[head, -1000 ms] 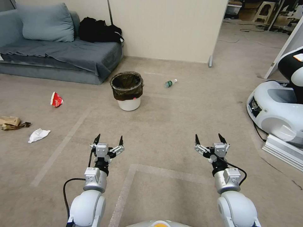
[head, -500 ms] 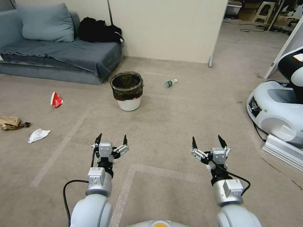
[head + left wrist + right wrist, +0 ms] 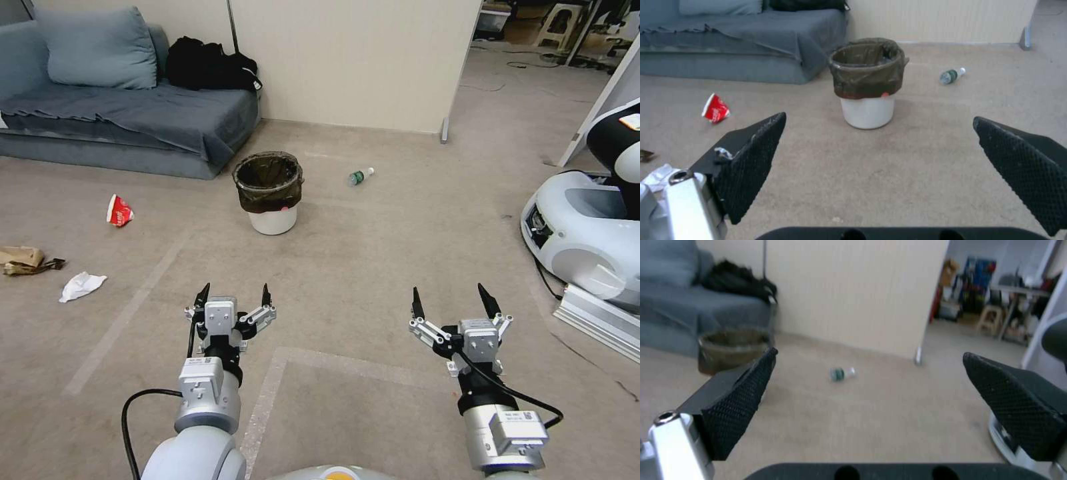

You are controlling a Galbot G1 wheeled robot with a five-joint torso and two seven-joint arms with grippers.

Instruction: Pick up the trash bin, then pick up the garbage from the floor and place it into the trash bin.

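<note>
The bin (image 3: 269,193) stands upright on the floor (image 3: 373,267), near the front corner of the sofa (image 3: 127,113). It is white, with a dark bag folded over its rim. A bottle (image 3: 359,176) lies on its side on the floor to the right of the bin, a little apart from it. A red cup (image 3: 119,211) lies on the floor to the left of the bin, well apart. Farther left, a white tissue (image 3: 81,285) and a brown paper bag (image 3: 23,259) lie on the floor near each other. The left hand (image 3: 232,295) hangs over the floor, well in front of the bin. Its two fingers (image 3: 751,156) are spread wide and hold nothing. In the left wrist view the bin sits between them, far off. The right hand (image 3: 452,302) hangs over the floor too, to the right, and it is wide open with nothing in it. A black heap of clothes (image 3: 210,65) sits on the sofa by the wall (image 3: 353,60). Another white robot (image 3: 587,227) stands at the right edge.
</note>
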